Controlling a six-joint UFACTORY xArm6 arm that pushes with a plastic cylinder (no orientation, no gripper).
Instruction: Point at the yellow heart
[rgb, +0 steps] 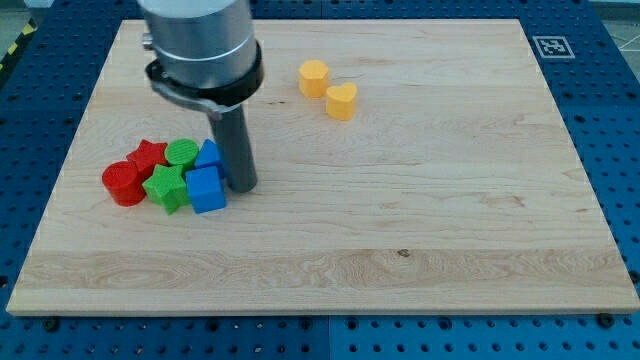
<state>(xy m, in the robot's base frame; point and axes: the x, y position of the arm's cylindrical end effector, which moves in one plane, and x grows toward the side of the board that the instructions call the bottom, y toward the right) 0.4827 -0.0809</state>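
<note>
The yellow heart lies on the wooden board in the upper middle of the view. A yellow hexagon block sits just up and left of it, almost touching. My tip rests on the board at the view's left of centre, right beside a blue cube and a second blue block. The tip is well below and to the left of the yellow heart.
A cluster sits left of my tip: a red cylinder, a red star, a green cylinder and a green star. A fiducial marker is by the board's top right corner.
</note>
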